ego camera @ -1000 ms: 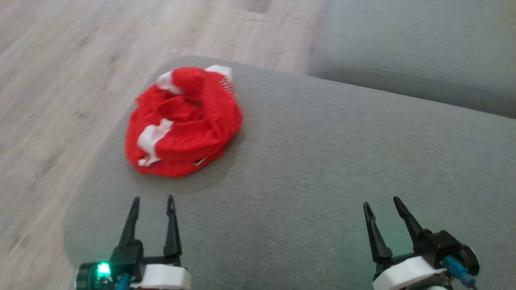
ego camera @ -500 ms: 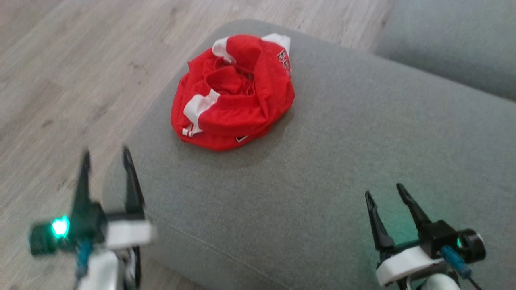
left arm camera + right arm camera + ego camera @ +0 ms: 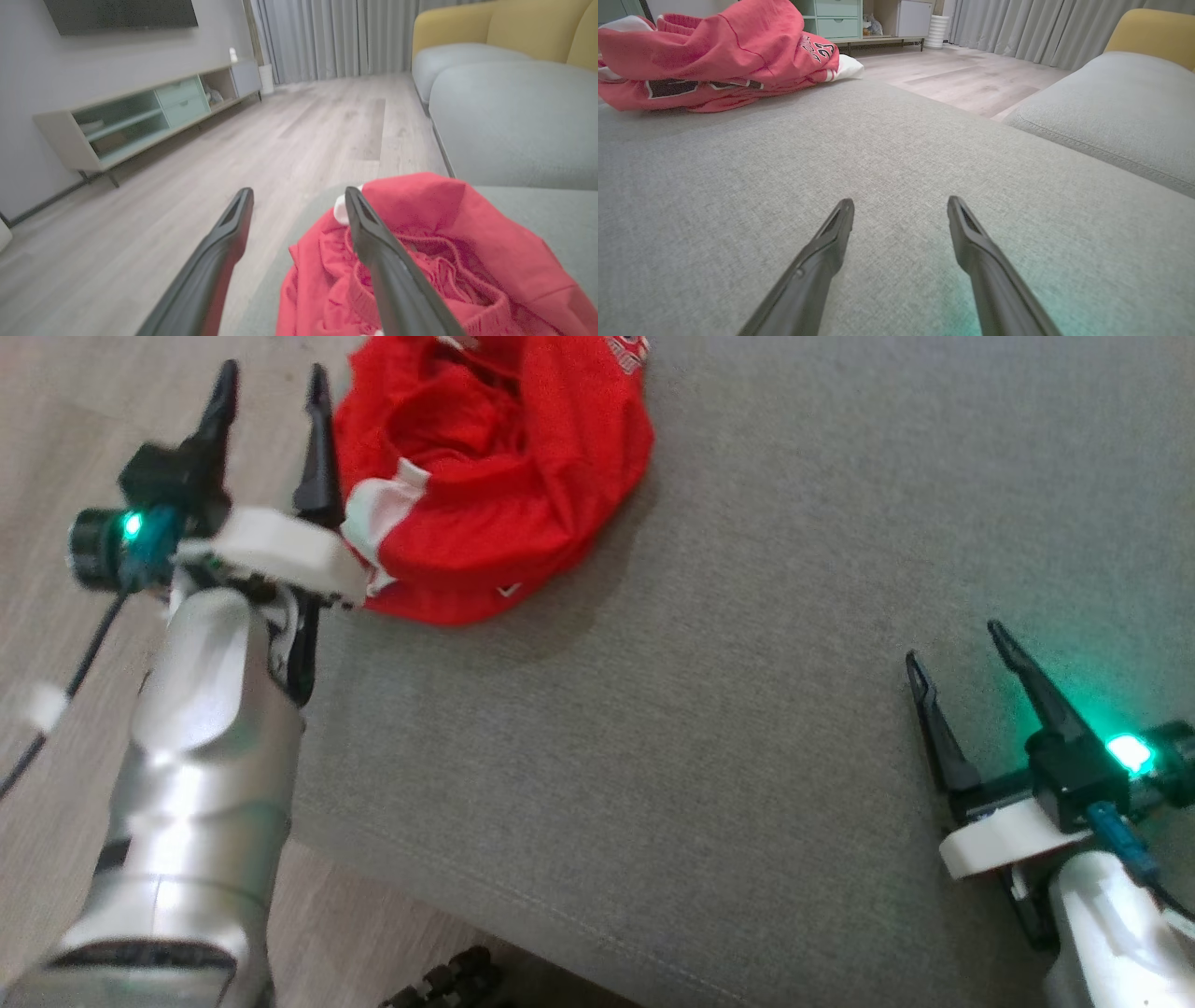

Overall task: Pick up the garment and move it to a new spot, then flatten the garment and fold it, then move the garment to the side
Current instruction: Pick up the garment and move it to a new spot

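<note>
While you watch from the head camera, grey cushion point(image 3: 747, 663) spans centre and right | red garment point(image 3: 504, 476) lies crumpled on it, upper left | your left gripper point(image 3: 273, 373) wide open, empty, at garment's left edge | your right gripper point(image 3: 954, 644) wide open, empty, lower right

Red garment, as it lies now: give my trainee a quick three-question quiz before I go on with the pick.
1. True or false: the left jaws are shut on the red garment.
2. The garment lies on: A) a metal tray, B) the grey cushion, C) a wooden table.
3. Which jaws are nearer the garment, the left jaws or the right jaws?

Key:
1. False. They stand open beside its edge, holding nothing.
2. B.
3. Left; the right jaws hover open over bare cushion, well apart from it.
</note>
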Robot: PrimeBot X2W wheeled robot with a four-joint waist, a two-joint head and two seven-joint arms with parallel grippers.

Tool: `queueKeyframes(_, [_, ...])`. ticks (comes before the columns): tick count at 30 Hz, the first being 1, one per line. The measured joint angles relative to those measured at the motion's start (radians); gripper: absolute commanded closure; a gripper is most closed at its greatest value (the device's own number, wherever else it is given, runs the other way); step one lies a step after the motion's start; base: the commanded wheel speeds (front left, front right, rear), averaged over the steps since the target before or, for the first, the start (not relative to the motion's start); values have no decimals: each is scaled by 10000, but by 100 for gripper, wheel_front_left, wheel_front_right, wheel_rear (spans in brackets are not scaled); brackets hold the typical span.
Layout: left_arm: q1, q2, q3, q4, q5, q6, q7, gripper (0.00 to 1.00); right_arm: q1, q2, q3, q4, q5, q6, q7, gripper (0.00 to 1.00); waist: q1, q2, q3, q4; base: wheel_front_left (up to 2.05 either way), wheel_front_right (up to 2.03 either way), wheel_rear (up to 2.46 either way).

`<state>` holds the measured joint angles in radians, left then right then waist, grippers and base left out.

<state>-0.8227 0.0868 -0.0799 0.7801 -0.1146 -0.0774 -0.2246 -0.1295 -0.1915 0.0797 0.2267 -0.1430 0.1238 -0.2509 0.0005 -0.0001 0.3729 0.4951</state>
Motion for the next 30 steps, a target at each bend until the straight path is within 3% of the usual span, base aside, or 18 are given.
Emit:
queueKeyframes(5, [-1058,-226,-353,2048,-560,-464,577,0,-228,-75,35,-533,-82,4,-104,0,-4,0,649,-346,0,0,0])
queueKeyframes(13, [-1662,-286,-1068,3760,-869,-550,825,2,-414,-86,61,-989,-96,6,-207,0,-5,0,1250,-621,0,0,0])
queueKeyframes(14, [-1715,-261,-1162,3814,-865,-550,604,60,-447,-86,73,-991,-96,6,-207,0,-6,0,1270,-638,0,0,0])
queueKeyframes(16, [-1817,-186,-1289,3818,-865,-550,211,100,-469,-73,94,-972,-96,6,-205,0,-4,0,1237,-663,0,0,0])
queueKeyframes(23, [-2412,612,-1592,2907,-278,-351,-245,100,-709,274,71,-328,-71,4,-169,0,-3,0,607,-820,0,0,0])
queueKeyframes(30, [-3086,1398,-2196,462,520,-245,-322,100,-575,1104,151,-36,222,4,-115,0,-5,0,-726,-1538,0,0,0])
